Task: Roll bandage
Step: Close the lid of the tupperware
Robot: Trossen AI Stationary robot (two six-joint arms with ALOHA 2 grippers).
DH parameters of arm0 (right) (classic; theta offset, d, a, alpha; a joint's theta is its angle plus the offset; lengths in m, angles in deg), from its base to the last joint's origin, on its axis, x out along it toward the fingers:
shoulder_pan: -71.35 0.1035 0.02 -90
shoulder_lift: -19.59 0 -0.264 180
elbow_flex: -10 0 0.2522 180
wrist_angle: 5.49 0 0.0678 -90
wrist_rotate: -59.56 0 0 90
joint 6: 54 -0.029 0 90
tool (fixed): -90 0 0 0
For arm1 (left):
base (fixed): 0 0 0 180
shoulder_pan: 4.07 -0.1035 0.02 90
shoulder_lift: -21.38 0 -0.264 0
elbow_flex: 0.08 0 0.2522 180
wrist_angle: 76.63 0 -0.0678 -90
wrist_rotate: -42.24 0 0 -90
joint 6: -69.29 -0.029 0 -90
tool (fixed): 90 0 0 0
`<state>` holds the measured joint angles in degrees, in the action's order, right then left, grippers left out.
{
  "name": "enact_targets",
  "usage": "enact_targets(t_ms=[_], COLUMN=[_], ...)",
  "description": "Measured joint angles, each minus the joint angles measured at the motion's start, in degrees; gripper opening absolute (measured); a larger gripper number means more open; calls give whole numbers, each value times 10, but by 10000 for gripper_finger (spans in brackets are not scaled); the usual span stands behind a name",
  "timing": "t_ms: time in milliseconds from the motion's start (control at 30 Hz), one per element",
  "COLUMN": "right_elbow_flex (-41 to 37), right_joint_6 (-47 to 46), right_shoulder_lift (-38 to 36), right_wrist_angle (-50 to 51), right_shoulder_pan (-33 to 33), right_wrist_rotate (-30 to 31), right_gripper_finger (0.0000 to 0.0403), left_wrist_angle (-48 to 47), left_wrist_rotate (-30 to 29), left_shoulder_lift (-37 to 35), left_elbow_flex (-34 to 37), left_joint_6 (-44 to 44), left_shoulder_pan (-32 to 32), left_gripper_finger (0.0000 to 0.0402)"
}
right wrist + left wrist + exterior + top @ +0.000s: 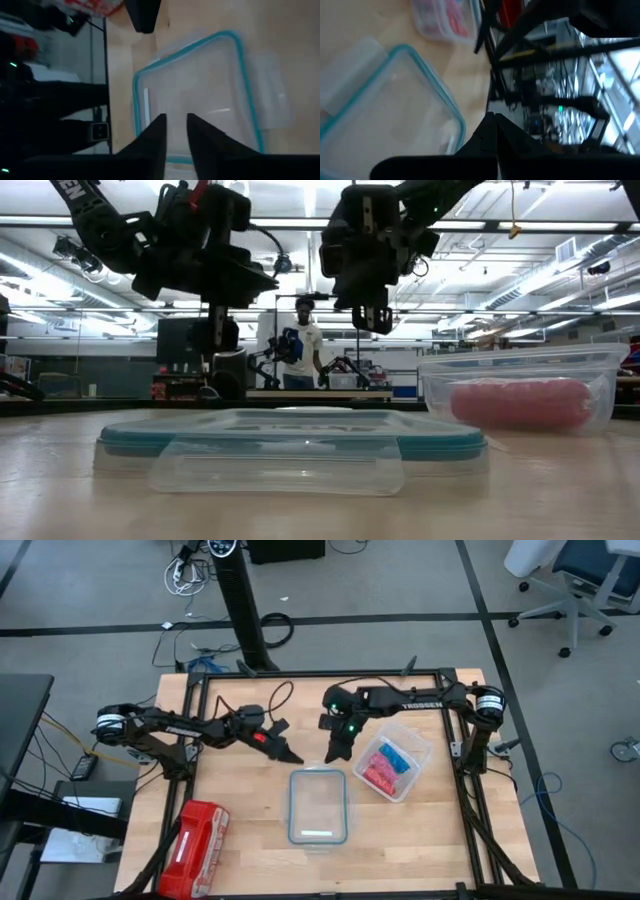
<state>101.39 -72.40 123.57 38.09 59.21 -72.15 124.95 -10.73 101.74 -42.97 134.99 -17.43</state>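
Clear lid (318, 806) lies below both grippers, left jaws closed, right jaws narrowly parted, empty.

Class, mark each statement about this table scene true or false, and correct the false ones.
1. The blue bandage lies in the clear tub with the pink-red rolls. True.
2. The right tool is gripping the bandage. False: it hangs empty above the table.
3. The teal-rimmed lid lies flat on the table. True.
4. The red pack sits inside the tub. False: it lies on the table near the left arm.
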Motion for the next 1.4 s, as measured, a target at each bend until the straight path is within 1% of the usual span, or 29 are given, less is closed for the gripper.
enact_targets(t_ms=[100,200,300,367,433,567,633,700,733,867,933,967,1033,1067,1133,1200,1267,1333,1400], right_elbow_flex=[0,0,-2,-1,-2,-1,-1,-1,-1,-1,-1,-1,-1,-1,-1,-1,-1,-1,-1], right_joint_6=[-4,-23,-49,-54,-55,-71,-82,-84,-81,-78,-104,-115,-125,-127,-128,-129,-125,-122,-113], right_shoulder_lift=[0,4,13,21,22,20,17,16,16,16,17,18,26,33,45,56,67,76,83], right_wrist_angle=[0,-3,2,-9,5,1,3,4,6,3,-4,-12,-13,-13,-13,-14,-13,-17,-17], right_shoulder_pan=[31,49,41,34,26,13,10,9,9,12,12,12,9,8,8,7,5,4,0], right_wrist_rotate=[47,93,95,89,79,65,59,55,52,48,48,45,32,24,9,-3,0,3,5], right_gripper_finger=[117,151,174,182,186,185,182,181,181,181,179,178,175,174,173,172,172,172,172], left_wrist_angle=[-21,-89,-179,-241,-321,-489,-522,-527,-513,-483,-493,-490,-486,-469,-413,-346,-305,-286,-296], left_wrist_rotate=[1,0,-1,-15,-43,-153,-215,-270,-298,-442,-502,-521,-536,-538,-542,-562,-585,-586,-570], left_shoulder_lift=[0,0,0,0,0,0,-2,-14,-23,-63,-76,-76,-76,-76,-76,-76,-76,-76,-72], left_elbow_flex=[-9,-36,-76,-108,-144,-231,-268,-288,-295,-296,-295,-295,-292,-283,-253,-215,-180,-156,-140], left_joint_6=[-35,-101,-174,-224,-272,-356,-380,-387,-388,-379,-374,-373,-366,-356,-327,-289,-249,-212,-178], left_shoulder_pan=[25,57,86,104,121,158,182,210,222,275,299,309,326,335,353,371,386,398,405], left_gripper_finger=[0,0,0,0,0,0,0,0,0,0,0,0,0,0,0,0,0,0,0])
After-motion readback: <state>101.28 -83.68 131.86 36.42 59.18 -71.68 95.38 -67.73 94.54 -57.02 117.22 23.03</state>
